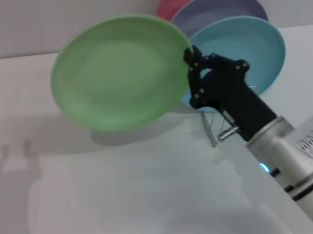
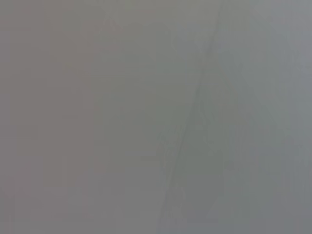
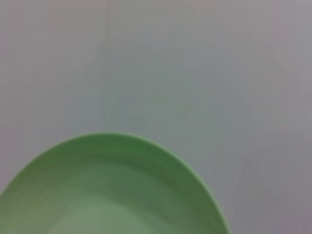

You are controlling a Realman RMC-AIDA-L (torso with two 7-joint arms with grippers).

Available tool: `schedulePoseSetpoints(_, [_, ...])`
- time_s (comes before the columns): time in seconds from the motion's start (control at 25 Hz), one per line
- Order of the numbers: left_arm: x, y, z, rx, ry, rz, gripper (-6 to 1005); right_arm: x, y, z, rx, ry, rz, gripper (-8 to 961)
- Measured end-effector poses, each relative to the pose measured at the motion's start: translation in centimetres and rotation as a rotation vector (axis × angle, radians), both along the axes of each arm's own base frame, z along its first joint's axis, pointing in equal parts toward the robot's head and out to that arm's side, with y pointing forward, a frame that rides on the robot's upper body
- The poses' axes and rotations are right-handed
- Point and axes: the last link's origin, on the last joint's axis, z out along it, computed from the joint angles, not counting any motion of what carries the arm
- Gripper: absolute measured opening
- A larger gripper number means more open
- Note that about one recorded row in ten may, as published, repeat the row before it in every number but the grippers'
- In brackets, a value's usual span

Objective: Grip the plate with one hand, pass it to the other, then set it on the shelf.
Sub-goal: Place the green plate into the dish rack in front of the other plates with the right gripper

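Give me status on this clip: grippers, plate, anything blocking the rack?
Right gripper shut on green plate rim, held off the table. Left gripper out of view. Rack holds blue plate, lavender and pink behind.

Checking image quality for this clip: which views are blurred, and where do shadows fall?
Head view: green plate slightly soft, its shadow on the table beneath it. Left wrist view: featureless grey. Right wrist view: plate rim out of focus.

Plate [image 1: 120, 73] left of the shelf [image 1: 210, 128] (other plates [image 1: 239, 51] there), above table [image 1: 126, 199].
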Motion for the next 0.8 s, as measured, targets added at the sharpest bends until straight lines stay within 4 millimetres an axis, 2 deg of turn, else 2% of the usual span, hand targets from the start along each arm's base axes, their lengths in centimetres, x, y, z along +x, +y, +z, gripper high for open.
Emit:
schedulePoseSetpoints(0.08, [-1.2,0.6,0.3,-0.035,-0.042,-0.029,436,0.2,-0.6,0.9,0.057,0.017,0.024,19])
schedulePoseSetpoints(0.16, [-1.5,0.8,0.5,-0.044,-0.05,-0.041,438,0.5,-1.1,1.8,0.112,0.035,0.039,19])
schedulePoseSetpoints(0.28, [-1.6,1.0,0.7,-0.04,-0.043,-0.05,516,1.8,-2.2,3.6,0.218,0.054,0.053,18])
schedulePoseSetpoints(0.68, [-1.5,1.5,1.1,-0.025,-0.011,-0.058,814,4.8,-3.9,5.7,0.331,0.0,0.041,17])
schedulePoseSetpoints(0.8, [-1.4,1.6,1.0,-0.018,0.012,-0.055,814,5.8,-4.1,6.1,0.348,-0.036,0.034,17])
